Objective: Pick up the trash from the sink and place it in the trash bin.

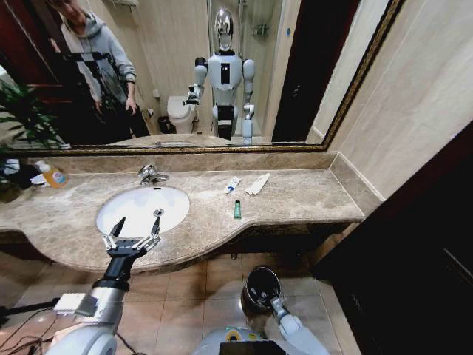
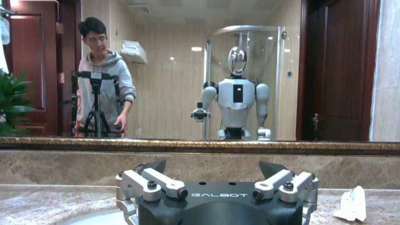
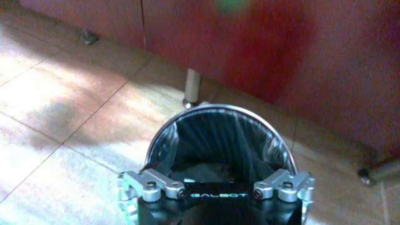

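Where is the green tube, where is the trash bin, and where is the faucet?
green tube (image 1: 237, 209): head view, middle of the tube on the counter.
trash bin (image 1: 252, 282): head view, shiny metal rim.
faucet (image 1: 151, 174): head view, chrome body behind the sink.

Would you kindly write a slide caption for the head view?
Left gripper open over white oval sink; right gripper at small black trash bin on the floor.

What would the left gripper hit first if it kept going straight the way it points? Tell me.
Probably the mirror: the left gripper, fingers open, hangs over the basin's near rim and points level ahead. On a lower line it could instead reach the faucet; depth is unclear.
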Controlling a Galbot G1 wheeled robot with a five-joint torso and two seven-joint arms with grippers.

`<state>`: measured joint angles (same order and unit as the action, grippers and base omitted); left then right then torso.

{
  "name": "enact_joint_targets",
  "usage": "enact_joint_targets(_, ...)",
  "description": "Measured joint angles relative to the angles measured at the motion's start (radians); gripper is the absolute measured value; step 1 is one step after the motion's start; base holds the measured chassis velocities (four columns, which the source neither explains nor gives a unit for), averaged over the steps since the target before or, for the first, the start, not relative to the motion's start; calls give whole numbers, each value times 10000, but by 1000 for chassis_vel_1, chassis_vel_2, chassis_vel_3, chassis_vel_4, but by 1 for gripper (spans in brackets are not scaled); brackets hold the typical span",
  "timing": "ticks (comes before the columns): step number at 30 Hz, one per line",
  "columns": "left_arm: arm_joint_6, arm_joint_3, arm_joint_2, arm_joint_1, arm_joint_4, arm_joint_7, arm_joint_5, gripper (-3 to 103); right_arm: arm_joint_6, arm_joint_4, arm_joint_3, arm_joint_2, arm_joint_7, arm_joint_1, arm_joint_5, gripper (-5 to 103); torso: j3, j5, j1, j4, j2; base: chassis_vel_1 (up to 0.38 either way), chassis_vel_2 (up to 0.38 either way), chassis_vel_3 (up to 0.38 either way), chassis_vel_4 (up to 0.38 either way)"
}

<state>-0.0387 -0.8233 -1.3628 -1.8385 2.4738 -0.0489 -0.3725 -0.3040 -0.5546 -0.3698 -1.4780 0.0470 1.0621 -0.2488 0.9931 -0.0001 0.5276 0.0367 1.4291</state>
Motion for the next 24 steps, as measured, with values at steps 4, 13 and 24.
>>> enact_joint_targets(4, 0, 0, 0, 0, 0, 0, 0, 100, -15, -174, -18, 23, -17, 168, 28, 100, 0, 0, 0, 1, 0, 0, 0, 0, 0)
enact_joint_targets(13, 0, 0, 0, 0, 0, 0, 0, 100, 404, -1791, 112, 136, 100, 1097, 824, 100, 0, 1, -1, 0, 0, 0, 0, 0, 0)
enact_joint_targets(24, 0, 0, 0, 0, 0, 0, 0, 100, 1283, -6588, 90, 997, 222, 3562, 3260, 100, -1, 2, -2, 2, 0, 0, 0, 0, 0)
